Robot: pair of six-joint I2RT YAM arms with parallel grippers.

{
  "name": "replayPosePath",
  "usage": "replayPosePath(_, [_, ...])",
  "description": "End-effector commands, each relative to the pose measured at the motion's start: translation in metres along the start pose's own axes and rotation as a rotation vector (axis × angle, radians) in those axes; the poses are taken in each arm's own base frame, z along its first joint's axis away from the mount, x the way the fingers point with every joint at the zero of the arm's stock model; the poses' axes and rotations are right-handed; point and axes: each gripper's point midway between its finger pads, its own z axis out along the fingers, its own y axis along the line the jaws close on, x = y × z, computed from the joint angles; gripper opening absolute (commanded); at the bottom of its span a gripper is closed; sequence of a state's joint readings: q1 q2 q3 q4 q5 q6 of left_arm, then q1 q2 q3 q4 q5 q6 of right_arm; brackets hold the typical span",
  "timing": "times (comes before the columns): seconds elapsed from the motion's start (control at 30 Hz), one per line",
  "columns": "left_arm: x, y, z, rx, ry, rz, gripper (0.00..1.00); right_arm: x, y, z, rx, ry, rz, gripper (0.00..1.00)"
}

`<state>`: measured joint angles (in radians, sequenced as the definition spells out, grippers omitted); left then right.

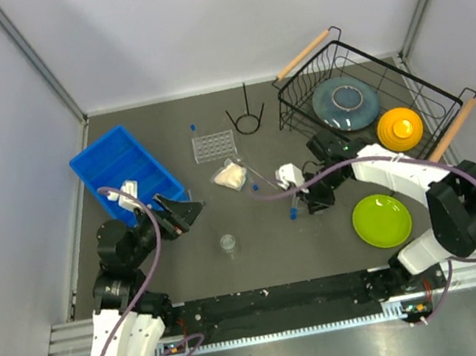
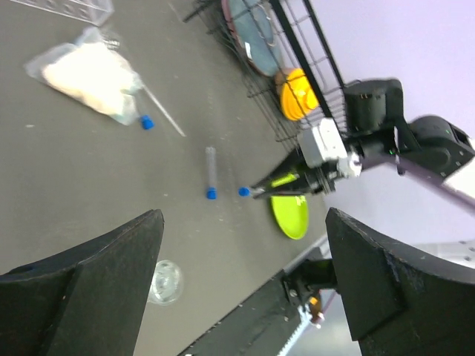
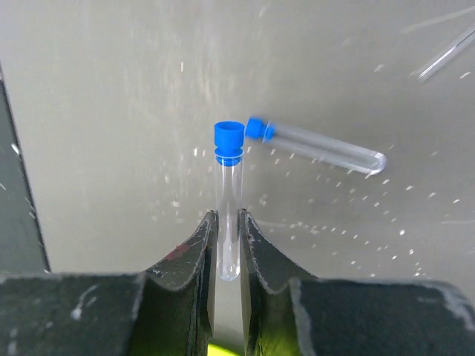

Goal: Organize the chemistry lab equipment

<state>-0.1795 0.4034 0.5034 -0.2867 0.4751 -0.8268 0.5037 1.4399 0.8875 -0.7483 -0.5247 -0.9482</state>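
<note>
Right wrist: blue-capped tube [image 3: 228,200] clamped between right jaws, cap beyond tips.

I see the tube [image 3: 228,215] between the jaws as clear, glossy plastic with a blue plastic cap. The counter [image 3: 111,89] reads matt dark grey, scuffed and speckled. The dish basket [image 1: 306,92] is black wire with wooden handles [image 1: 304,54]. The green plate [image 1: 381,220] looks smooth.

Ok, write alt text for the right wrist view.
The right gripper pinches a clear, blue-capped tube near its closed end, cap pointing away, with the grey table behind it. A second tube lies flat just right of the cap, and a thin clear rod crosses the top right corner.
</note>
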Motion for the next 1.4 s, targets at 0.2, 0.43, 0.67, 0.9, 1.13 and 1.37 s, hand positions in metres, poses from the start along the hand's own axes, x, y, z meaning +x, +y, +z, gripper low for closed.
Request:
replayPosePath(0.2, [0.001, -0.04, 0.021, 0.209, 0.099, -0.112, 0.89, -0.124, 0.011, -0.038, -0.25, -0.4, 0.347, 0.07])
replayPosePath(0.43, [0.016, -0.057, 0.047, 0.18, 0.129, -0.085, 0.86, -0.165, 0.019, -0.065, -0.41, -0.534, 0.388, 0.08])
replayPosePath(0.67, [0.03, -0.078, 0.082, 0.176, 0.153, -0.079, 0.67, -0.167, 0.022, -0.067, -0.451, -0.554, 0.402, 0.09])
replayPosePath(0.9, [0.047, -0.091, 0.107, 0.17, 0.215, -0.074, 0.64, -0.167, 0.023, -0.066, -0.457, -0.561, 0.4, 0.09])
replayPosePath(1.13, [0.067, -0.099, 0.116, 0.172, 0.265, -0.083, 0.59, -0.168, 0.021, -0.068, -0.456, -0.568, 0.398, 0.09])
replayPosePath(1.37, [0.077, -0.101, 0.12, 0.164, 0.289, -0.086, 0.49, -0.167, 0.021, -0.068, -0.453, -0.57, 0.397, 0.09])
